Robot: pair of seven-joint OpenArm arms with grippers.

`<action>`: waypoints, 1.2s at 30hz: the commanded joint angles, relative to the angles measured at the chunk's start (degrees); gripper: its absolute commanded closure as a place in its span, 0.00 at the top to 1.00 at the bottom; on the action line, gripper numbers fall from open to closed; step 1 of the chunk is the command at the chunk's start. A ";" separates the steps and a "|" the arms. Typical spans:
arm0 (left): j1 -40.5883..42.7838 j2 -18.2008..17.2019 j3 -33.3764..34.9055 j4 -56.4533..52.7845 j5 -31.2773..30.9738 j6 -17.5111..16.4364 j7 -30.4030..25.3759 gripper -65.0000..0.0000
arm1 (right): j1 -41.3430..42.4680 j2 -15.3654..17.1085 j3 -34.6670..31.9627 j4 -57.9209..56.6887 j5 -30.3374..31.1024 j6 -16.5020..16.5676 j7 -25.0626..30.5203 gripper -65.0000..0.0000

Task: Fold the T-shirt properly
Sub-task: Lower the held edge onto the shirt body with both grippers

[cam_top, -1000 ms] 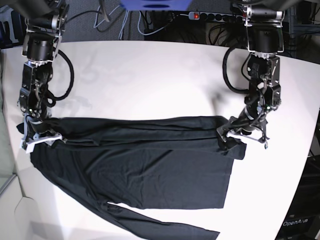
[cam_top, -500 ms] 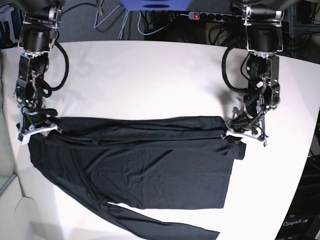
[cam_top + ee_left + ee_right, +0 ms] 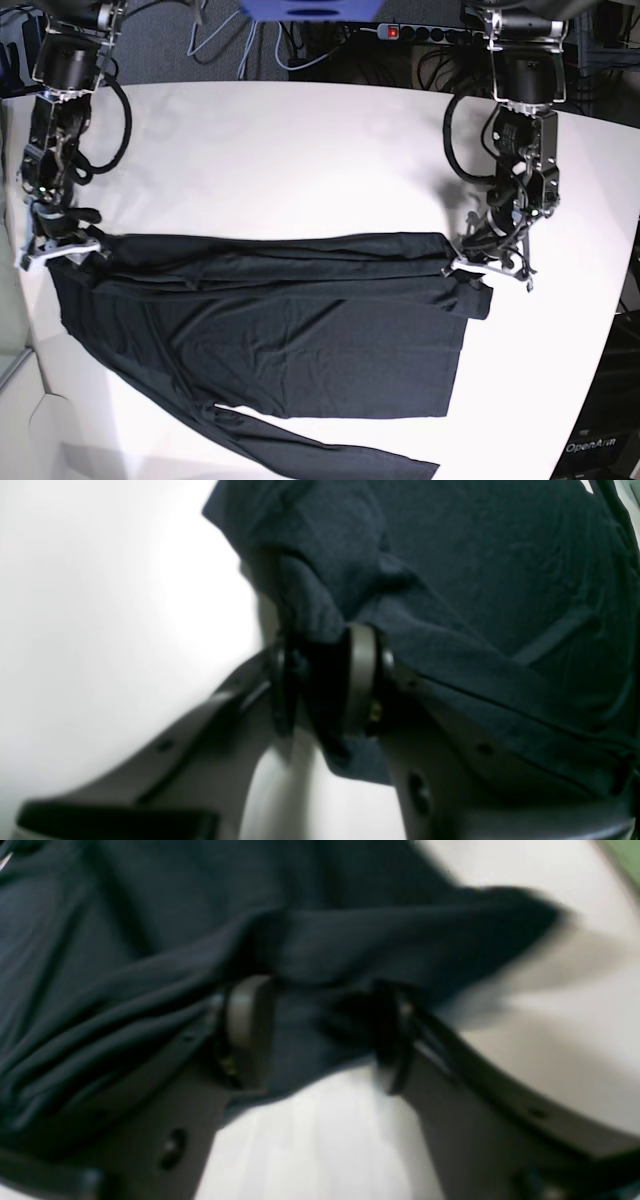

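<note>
Wide bare stretch of white table (image 3: 300, 150) open between the two arms behind the T-shirt (image 3: 290, 330), open strip right of its hem, left gripper (image 3: 487, 266) and right gripper (image 3: 60, 245) blocking the shirt's far corners, cables (image 3: 250, 45) crowding the back edge

White table (image 3: 300, 160): rounded, matte top filling most of the base view, evenly lit with soft shadows. Beyond the far edge: dark floor strewn with tangled cables (image 3: 230, 45). Power strip (image 3: 415, 32): black, far right of centre, red switch lit. Blue object (image 3: 305, 8): far centre, cut by the frame. Dark case (image 3: 605, 420): near right, pale lettering too small to read surely.
</note>
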 commanded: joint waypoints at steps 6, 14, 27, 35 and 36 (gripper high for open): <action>-1.04 -0.45 -0.28 0.85 -0.35 -0.52 -1.11 0.28 | 0.70 2.06 2.78 0.26 0.04 0.26 1.93 0.57; -0.86 -0.45 -0.19 0.85 -0.35 -0.61 -1.29 0.75 | 0.61 1.88 2.69 0.17 0.04 0.26 1.75 0.58; -0.86 -0.45 -0.28 0.85 -0.44 -0.61 -1.38 0.74 | 1.49 1.70 2.78 -6.51 0.13 0.09 2.10 0.58; -1.13 -0.45 -0.28 0.77 -0.44 -0.61 -1.38 0.74 | 2.98 0.83 2.52 -9.15 0.13 0.35 2.10 0.58; -1.22 -0.45 -0.28 0.77 -0.44 -0.61 -1.38 0.74 | 3.42 0.83 2.52 -9.15 0.13 0.35 2.10 0.58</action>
